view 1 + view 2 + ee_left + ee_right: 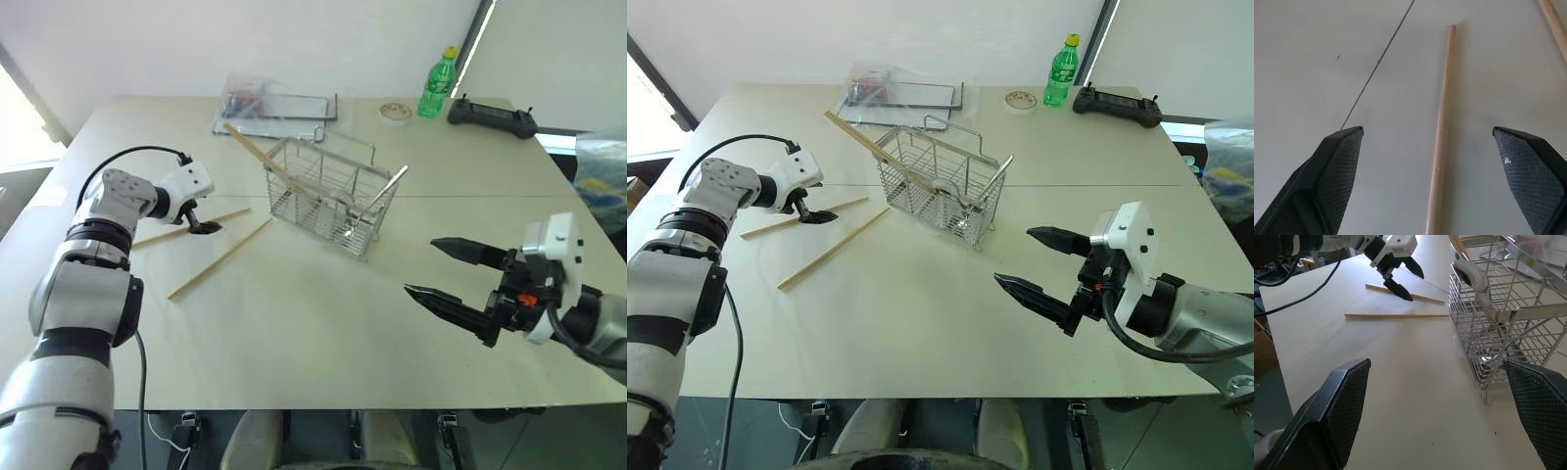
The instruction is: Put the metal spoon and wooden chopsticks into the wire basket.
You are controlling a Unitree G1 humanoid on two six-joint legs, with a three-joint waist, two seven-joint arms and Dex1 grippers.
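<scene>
On the desk (pixel 323 323), left of the wire basket (pixel 328 196), two wooden chopsticks (pixel 217 258) lie flat. Left gripper (pixel 204 226), fingers apart, straddles the far one. A third stick and the metal spoon (pixel 375 199) lean in the basket. Right gripper (pixel 446 269) is open, well apart.

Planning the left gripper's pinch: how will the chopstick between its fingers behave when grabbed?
The chopstick looks thin, round and straight, so it probably stays stiff but may roll. Lying flat on the table, it could slip the open left gripper.
</scene>
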